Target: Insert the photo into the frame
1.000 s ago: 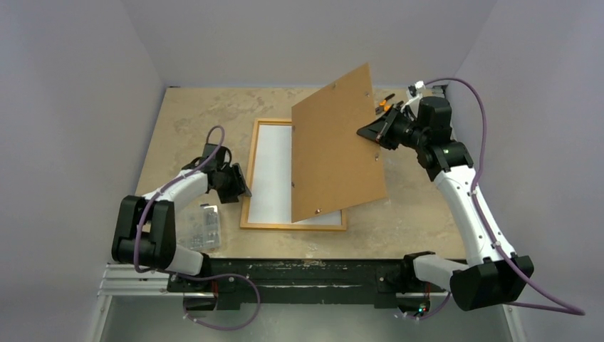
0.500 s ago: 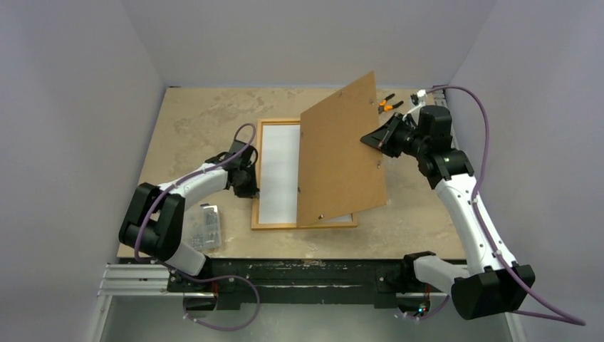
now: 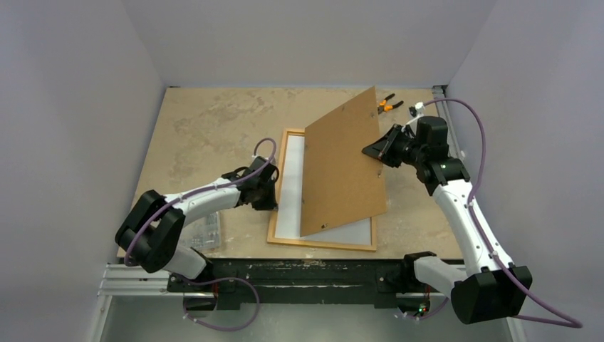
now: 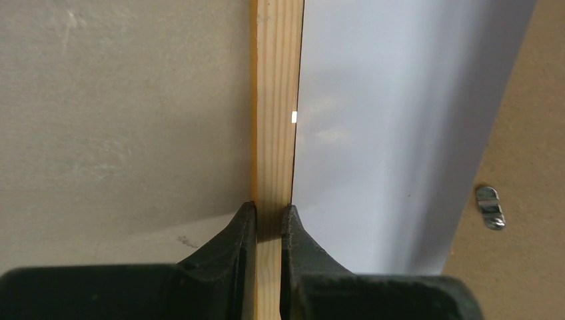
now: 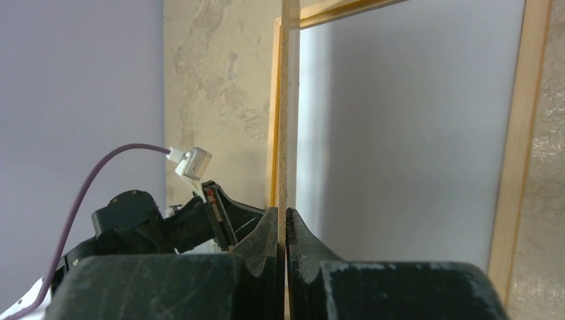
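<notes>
The frame (image 3: 320, 244) lies flat on the table, its pale wood side up in the left wrist view (image 4: 274, 100). A plain white sheet (image 3: 292, 192) fills its opening; no printed picture shows, so I cannot tell whether it is the photo. My left gripper (image 3: 269, 196) is shut on the frame's left rail, one finger on each side (image 4: 268, 212). My right gripper (image 3: 376, 151) is shut on the right edge of the brown backing board (image 3: 342, 167) and holds it tilted above the frame. The right wrist view shows the board edge-on (image 5: 288, 100) between the fingers (image 5: 282, 217).
Orange-handled pliers (image 3: 387, 105) lie at the far right of the table. A clear plastic packet (image 3: 203, 229) lies near the front left edge. A metal turn clip (image 4: 490, 207) sits on the board. The left arm (image 5: 133, 220) shows beyond the board.
The left gripper took hold of the frame's left rail and slid the frame right and nearer. The right gripper moved nearer and lower with the board.
</notes>
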Available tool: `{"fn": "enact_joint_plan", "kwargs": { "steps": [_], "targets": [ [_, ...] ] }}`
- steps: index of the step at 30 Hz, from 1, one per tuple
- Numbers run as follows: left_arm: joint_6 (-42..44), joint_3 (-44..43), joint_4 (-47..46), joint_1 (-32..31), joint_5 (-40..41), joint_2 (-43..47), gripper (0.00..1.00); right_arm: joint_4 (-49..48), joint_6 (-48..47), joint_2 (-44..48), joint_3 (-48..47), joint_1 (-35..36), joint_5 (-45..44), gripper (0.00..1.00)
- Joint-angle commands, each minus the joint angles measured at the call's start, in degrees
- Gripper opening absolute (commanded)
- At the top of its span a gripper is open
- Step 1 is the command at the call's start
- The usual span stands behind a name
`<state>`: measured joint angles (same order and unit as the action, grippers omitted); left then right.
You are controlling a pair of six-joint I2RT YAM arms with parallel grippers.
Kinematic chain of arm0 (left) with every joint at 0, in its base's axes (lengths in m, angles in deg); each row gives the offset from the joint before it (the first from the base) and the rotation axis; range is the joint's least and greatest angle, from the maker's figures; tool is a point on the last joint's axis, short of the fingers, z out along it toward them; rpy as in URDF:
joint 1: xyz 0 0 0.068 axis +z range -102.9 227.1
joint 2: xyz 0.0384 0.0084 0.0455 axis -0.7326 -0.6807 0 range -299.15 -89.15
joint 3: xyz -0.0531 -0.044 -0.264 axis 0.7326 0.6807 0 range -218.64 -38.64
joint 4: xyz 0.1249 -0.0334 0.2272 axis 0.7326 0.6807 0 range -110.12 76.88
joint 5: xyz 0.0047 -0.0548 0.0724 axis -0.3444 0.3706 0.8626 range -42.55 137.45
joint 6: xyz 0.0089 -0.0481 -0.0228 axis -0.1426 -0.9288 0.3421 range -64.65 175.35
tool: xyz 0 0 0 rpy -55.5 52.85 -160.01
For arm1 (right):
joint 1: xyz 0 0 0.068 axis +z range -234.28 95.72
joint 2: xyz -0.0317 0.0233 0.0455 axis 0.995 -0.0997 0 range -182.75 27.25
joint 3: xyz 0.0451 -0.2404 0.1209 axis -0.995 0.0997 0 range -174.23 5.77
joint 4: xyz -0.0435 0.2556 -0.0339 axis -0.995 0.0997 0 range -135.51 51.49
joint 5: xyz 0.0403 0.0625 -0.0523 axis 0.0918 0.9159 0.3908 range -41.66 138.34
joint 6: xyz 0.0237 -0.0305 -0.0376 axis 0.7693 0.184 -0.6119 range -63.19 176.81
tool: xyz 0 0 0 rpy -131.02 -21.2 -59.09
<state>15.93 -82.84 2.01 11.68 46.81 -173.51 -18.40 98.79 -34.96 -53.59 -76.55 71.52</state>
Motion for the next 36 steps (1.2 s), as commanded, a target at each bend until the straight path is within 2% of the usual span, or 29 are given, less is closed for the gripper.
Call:
{"fn": "enact_joint_plan", "kwargs": {
  "steps": [1,4,10,11,14,17,27,30,36],
  "targets": [
    [-6.1,1.2,0.0,-3.3,-1.4,1.7,0.0,-8.3,0.5,2.3,1.2,-0.2,1.9,0.0],
    [-8.3,1.5,0.0,-4.4,-2.0,3.3,0.0,-10.2,1.1,2.4,3.3,-0.2,2.2,0.0],
    [-13.8,6.0,-5.7,-4.5,-5.4,7.9,0.22,-16.4,4.8,2.5,10.1,-0.2,3.9,0.0],
    [-14.7,6.9,-6.3,-4.5,-5.3,8.9,0.29,-17.4,5.2,2.7,13.0,-0.2,4.2,0.0],
    [-15.1,7.1,-7.5,-4.5,-5.5,8.8,0.33,-17.6,5.5,3.4,15.1,-0.2,5.1,0.0],
    [-15.1,7.4,-8.8,-4.5,-6.1,8.0,0.35,-16.6,6.1,4.2,16.0,-0.2,5.9,0.0],
    [-14.6,8.3,-8.0,-3.8,-5.2,10.2,0.6,-14.5,8.4,3.9,13.1,-0.2,10.2,0.0],
    [-14.0,8.7,-8.0,-2.6,-6.0,11.2,0.62,-12.9,7.7,3.0,10.9,-0.2,11.4,0.0],
    [-13.1,11.3,-9.0,1.8,-8.1,13.4,0.57,-11.4,7.4,1.8,8.0,-0.2,14.2,0.0]
  ]
}}
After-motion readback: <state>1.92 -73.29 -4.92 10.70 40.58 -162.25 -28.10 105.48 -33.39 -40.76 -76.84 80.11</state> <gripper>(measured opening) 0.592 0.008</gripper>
